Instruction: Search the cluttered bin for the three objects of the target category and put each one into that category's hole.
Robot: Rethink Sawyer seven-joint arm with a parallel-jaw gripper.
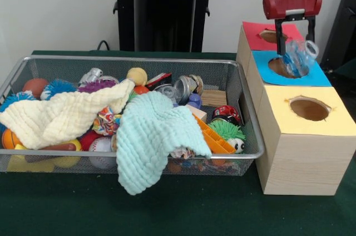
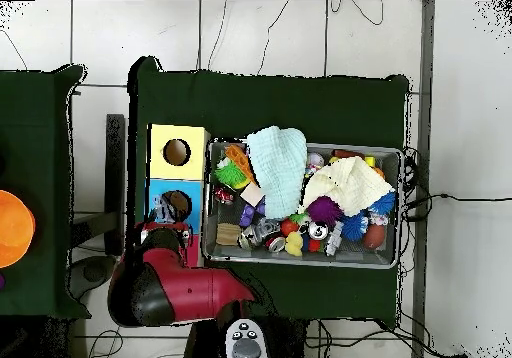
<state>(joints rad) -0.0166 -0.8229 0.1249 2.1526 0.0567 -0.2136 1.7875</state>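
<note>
A: We see the gripper [image 1: 293, 52] poised directly over the blue-topped box [image 1: 320, 75], its dark fingers [image 1: 282, 40] closed around a clear plastic item [image 1: 298, 57] with blue markings. The item hangs right at the mouth of the blue hole [image 1: 280, 68], low enough to cover part of it in the front view.

B: We note the same from overhead: the red arm [image 2: 165, 284] reaches in beside the boxes, and the clear item [image 2: 163, 212] sits just next to the blue hole [image 2: 178, 205]. Whether it touches the rim, we cannot tell.

A: We count three boxes in a row: red top [image 1: 255, 34] farthest back, blue in the middle, yellow top [image 1: 328, 116] nearest, each with a round hole.

B: Beside them stands the wire bin [image 1: 245, 88], still packed. We pick out a cream cloth [image 1: 61, 116], a mint-green cloth [image 1: 150, 136] spilling over the front rim, a green spiky ball [image 1: 226, 129], an orange plastic tray [image 1: 214, 138], a baseball [image 1: 100, 146] and a metal can [image 1: 186, 87].

A: All of it rests on a dark green table cover [image 1: 183, 208].
</note>
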